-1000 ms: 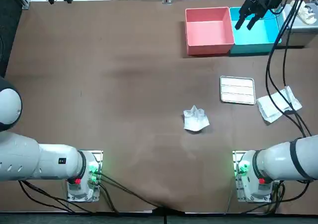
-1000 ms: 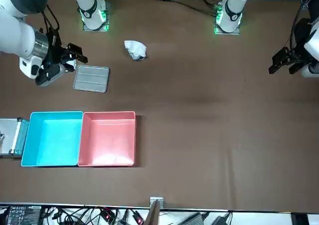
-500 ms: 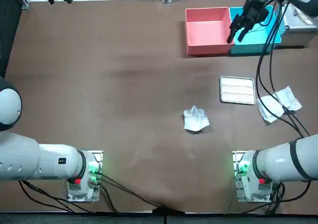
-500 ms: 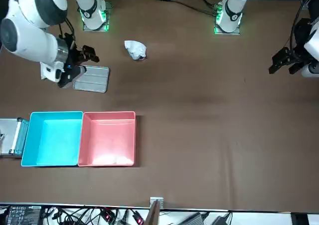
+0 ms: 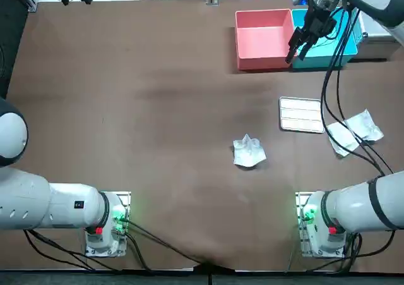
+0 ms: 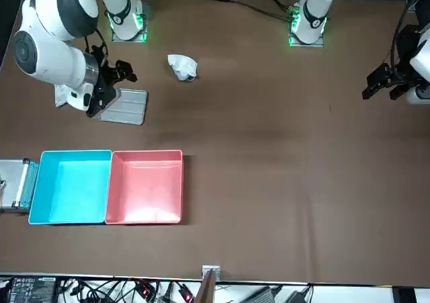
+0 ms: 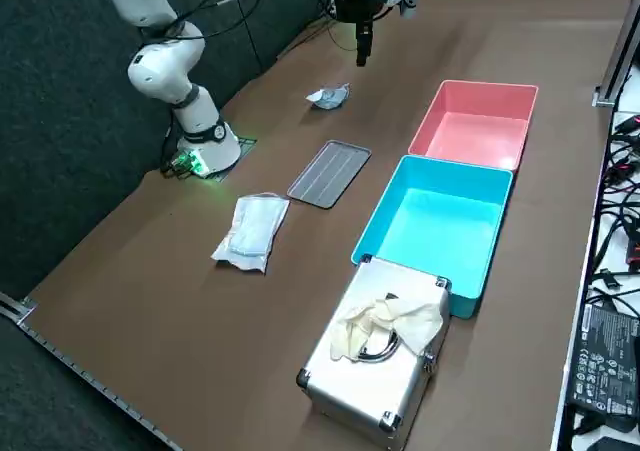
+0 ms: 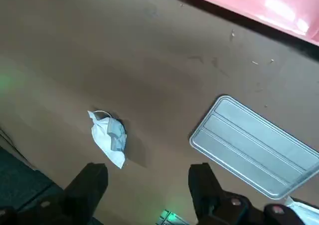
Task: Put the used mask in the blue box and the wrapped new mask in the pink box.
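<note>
**Q:** Status at this entry?

**A:** The end effector point(image 5: 297, 50) hangs high over the bench point(image 5: 158, 108), by the near walls of the pink box point(image 5: 265, 42) and blue box point(image 6: 70, 185). Its fingers point(image 8: 92, 182) are spread, with nothing between them. Both boxes are empty. The used mask point(image 5: 249, 152) lies crumpled mid-bench, well apart from the boxes. The wrapped mask point(image 5: 352, 132) lies flat near your right edge, just beside the tray point(image 5: 302, 114).

**Q:** How should I run the pick?

**A:** The wrist camera has the used mask in view, so that is probably the first target.
- Centre over the wad and come straight down.
- Keep the jaws wider than the bulk.
- Close on the body of the fabric, not on a loose loop, since a thin pinch will likely slip.
- Lift well clear before you carry it, because the box walls stand between.
- Release over the blue box, the one next to the metal case point(image 7: 380, 356).
- Watch the arm's cable point(image 5: 334, 102): it crosses over the wrapped mask and could snag it.
</note>
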